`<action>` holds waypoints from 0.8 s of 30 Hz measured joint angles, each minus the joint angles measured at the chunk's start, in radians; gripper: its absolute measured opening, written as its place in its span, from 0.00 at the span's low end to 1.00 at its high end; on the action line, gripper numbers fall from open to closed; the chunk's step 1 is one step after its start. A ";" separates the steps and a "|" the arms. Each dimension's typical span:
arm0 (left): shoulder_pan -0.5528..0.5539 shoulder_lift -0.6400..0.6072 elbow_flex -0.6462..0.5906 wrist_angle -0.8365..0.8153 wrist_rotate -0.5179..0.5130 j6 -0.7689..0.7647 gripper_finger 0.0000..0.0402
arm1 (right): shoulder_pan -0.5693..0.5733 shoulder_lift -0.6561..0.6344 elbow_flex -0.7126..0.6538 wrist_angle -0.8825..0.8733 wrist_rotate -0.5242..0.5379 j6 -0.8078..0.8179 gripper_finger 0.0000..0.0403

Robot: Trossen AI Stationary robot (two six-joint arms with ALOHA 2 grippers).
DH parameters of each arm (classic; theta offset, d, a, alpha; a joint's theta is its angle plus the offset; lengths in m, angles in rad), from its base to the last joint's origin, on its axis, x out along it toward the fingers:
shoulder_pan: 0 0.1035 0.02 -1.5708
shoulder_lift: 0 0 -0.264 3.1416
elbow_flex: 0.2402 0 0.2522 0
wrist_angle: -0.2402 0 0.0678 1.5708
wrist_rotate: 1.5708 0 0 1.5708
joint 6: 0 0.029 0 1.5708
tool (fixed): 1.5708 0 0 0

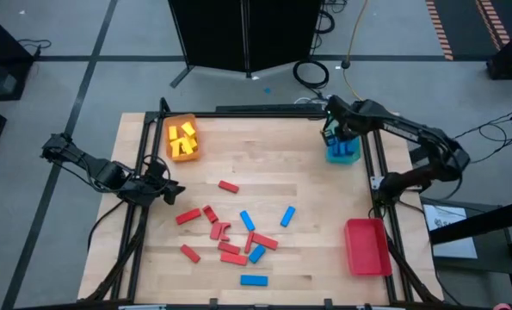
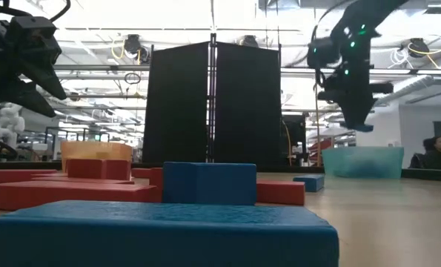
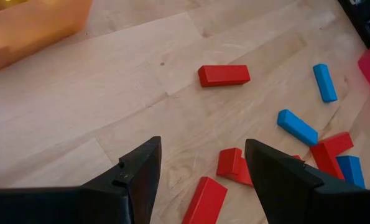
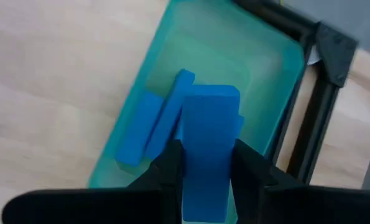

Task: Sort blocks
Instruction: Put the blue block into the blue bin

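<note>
A: While the right gripper is hanging over the teal tray, what is it carrying?

B: Its fingers are clamping a blue block endwise, directly above the tray. Below it, other blue blocks are lying in the tray.

A: And the other containers?

B: The orange tray is sitting well ahead of the left gripper, holding yellow blocks. The red tray is sitting well back from the right gripper, near the table's front edge; it is empty.

A: What is the left gripper doing?

B: It is hovering with fingers apart, gripping nothing. Just beyond its tips, red blocks and blue ones are lying scattered on the wooden table.

A: The room?

B: Black panels are standing behind the table, and a person is sitting at the far right.
</note>
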 joint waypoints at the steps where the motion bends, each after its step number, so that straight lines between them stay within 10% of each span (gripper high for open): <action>1: 0.000 0.000 0.000 0.000 0.000 0.000 0.57 | -0.015 0.020 0.000 0.001 -0.017 -0.022 0.16; 8: 0.000 0.000 0.000 0.002 0.000 0.000 0.57 | -0.057 0.129 0.000 0.015 -0.070 -0.085 0.18; 17: 0.000 0.000 0.000 0.010 0.000 0.001 0.57 | -0.057 0.138 0.000 0.054 -0.110 -0.137 0.59; 24: 0.000 0.000 0.000 0.009 0.000 0.001 0.57 | -0.051 0.056 0.001 0.084 -0.113 -0.137 0.66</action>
